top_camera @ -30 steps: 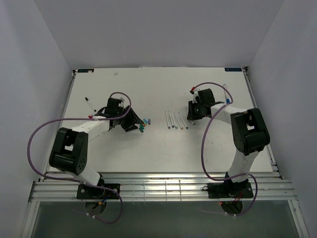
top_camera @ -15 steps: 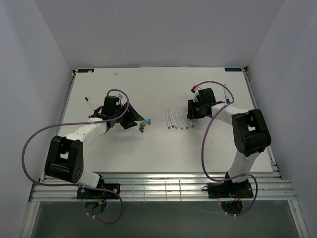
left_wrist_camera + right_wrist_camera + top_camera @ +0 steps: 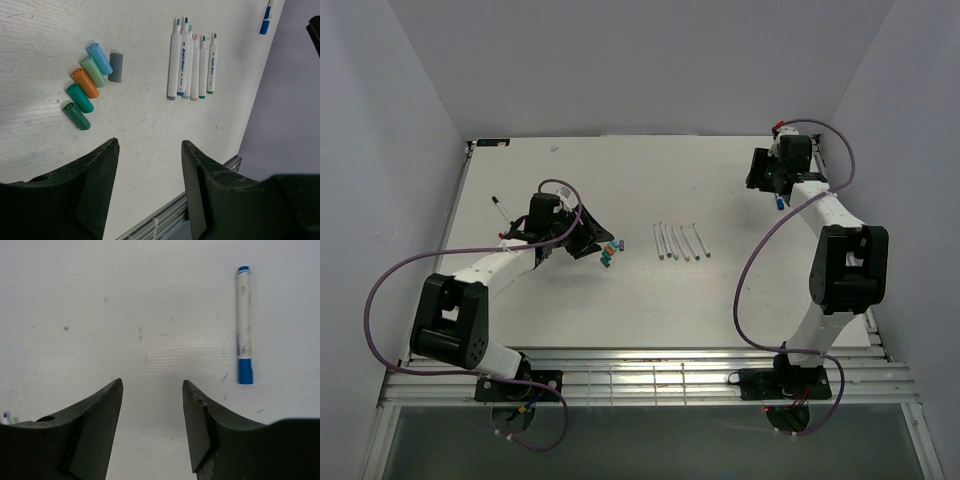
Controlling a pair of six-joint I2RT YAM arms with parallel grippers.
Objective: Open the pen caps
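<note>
Several loose pen caps [image 3: 93, 71] in blue, grey, green, orange and teal lie in a cluster on the table; they also show in the top view [image 3: 610, 249]. Several uncapped white pens [image 3: 192, 65] lie in a row to their right, also seen from above [image 3: 680, 242]. My left gripper [image 3: 150, 145] is open and empty, held above the table just left of the caps [image 3: 588, 240]. My right gripper [image 3: 152, 382] is open and empty at the back right [image 3: 763, 176]. A capped blue pen [image 3: 243, 325] lies just to its right.
A pen with a black cap [image 3: 501, 209] lies at the back left of the table. The capped blue pen [image 3: 778, 198] lies near the right wall. Purple cables loop off both arms. The metal rail [image 3: 640, 365] runs along the near edge.
My right arm has swung from beside the row of pens to the back right corner, next to the blue pen. My left arm lifted a little earlier and now holds still.
</note>
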